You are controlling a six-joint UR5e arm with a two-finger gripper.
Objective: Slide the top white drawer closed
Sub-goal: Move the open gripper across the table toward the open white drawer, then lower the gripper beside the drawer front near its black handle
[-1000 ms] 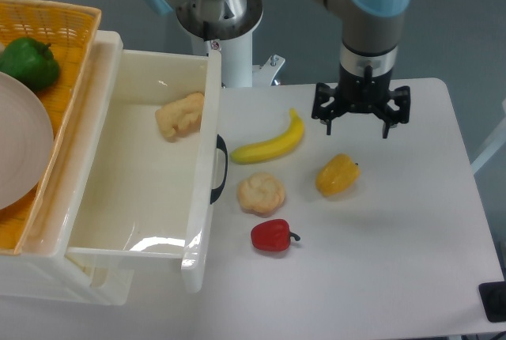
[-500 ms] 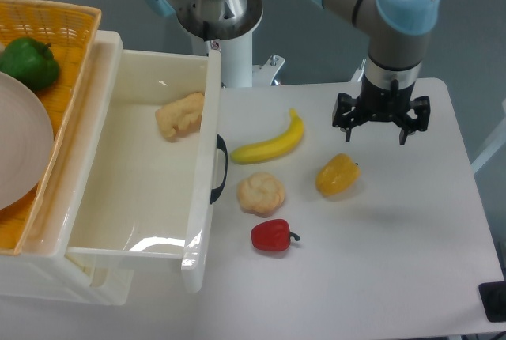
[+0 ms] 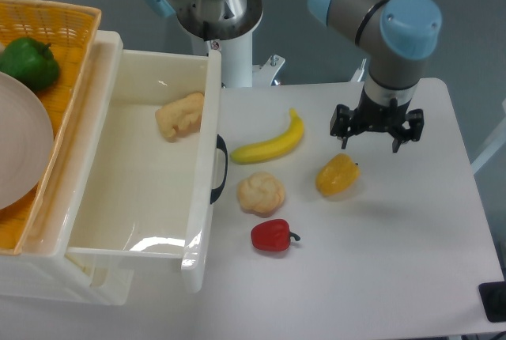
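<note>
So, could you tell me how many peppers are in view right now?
3: a green pepper in the orange basket, a yellow pepper on the table below the gripper, and a red pepper near the drawer front. Others may be hidden.

I'm working in a lab: a pedestal-mounted arm (image 3: 371, 8) over a bare white desk (image 3: 411, 237) strewn with toy food.

reaches in from the upper edge, grey links bent at a blue-capped joint, wrist pointing straight down. black gripper (image 3: 377, 128) hangs well above the right side, fingers spread wide apart, holding nothing.
</note>
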